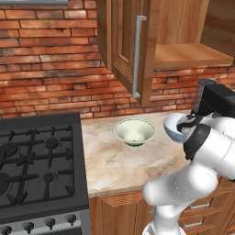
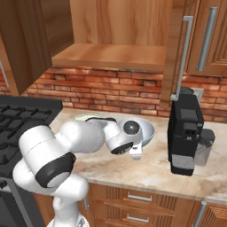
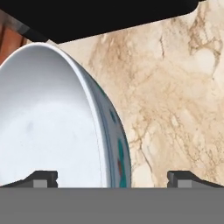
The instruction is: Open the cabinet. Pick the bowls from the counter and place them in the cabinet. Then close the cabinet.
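Observation:
The cabinet (image 1: 183, 55) hangs open above the counter (image 1: 114, 160), its left door (image 1: 133, 50) swung out and its shelf (image 2: 111, 57) bare. The pale green-cream bowl (image 1: 134, 131) stands upright on the counter, and its rim peeks out behind my arm (image 2: 84, 117). To its right sits the light blue bowl (image 1: 170, 125) with a white inside (image 3: 48, 127), (image 2: 148, 131). My gripper (image 3: 113, 179) is open and low over this bowl. Its fingertips (image 3: 41, 178) straddle the rim, one inside and one outside. Nothing is gripped.
A black coffee machine (image 2: 186, 133) stands on the counter just right of the blue bowl. The black gas stove (image 1: 36, 165) lies to the left. Wooden drawers (image 2: 133, 199) run below the counter. The cabinet's right door (image 2: 177, 53) hangs open above the coffee machine.

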Available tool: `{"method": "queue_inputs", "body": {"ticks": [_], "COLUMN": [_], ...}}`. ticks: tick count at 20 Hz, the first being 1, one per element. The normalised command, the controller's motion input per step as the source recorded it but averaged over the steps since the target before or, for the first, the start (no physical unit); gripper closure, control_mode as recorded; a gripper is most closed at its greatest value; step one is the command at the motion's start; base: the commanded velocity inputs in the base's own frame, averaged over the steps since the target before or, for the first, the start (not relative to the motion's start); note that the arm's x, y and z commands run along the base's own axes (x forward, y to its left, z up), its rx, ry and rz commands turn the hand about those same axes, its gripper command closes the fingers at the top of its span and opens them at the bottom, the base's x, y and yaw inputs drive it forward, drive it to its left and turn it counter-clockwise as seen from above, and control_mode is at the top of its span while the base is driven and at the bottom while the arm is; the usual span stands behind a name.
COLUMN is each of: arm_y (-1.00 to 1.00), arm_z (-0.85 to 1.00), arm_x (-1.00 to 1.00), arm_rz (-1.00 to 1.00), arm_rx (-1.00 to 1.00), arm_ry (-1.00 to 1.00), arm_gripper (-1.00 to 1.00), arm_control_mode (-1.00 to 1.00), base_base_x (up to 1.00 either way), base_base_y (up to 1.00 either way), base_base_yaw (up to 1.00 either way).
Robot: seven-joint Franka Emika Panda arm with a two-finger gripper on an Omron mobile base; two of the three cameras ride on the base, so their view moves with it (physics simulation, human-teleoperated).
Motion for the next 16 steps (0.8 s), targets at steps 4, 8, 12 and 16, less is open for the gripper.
{"method": "queue_inputs", "body": {"ticks": [4, 8, 12, 16], "arm_y": [-0.03, 0.0, 0.0, 0.0], "arm_z": [-0.3, -0.18, -0.21, -0.17], "arm_x": [0.28, 0.21, 0.2, 0.04], "arm_rz": [0.0, 0.0, 0.0, 0.0], "arm_rx": [0.0, 0.0, 0.02, 0.01], "arm_ry": [0.0, 0.0, 0.04, 0.02], "arm_gripper": [1.0, 1.0, 1.0, 1.0], "arm_control_mode": [-1.0, -1.0, -1.0, -1.0], "base_base_x": [0.0, 0.0, 0.0, 0.0], "base_base_y": [0.0, 0.0, 0.0, 0.0], "base_base_yaw": [0.0, 0.0, 0.0, 0.0]}}
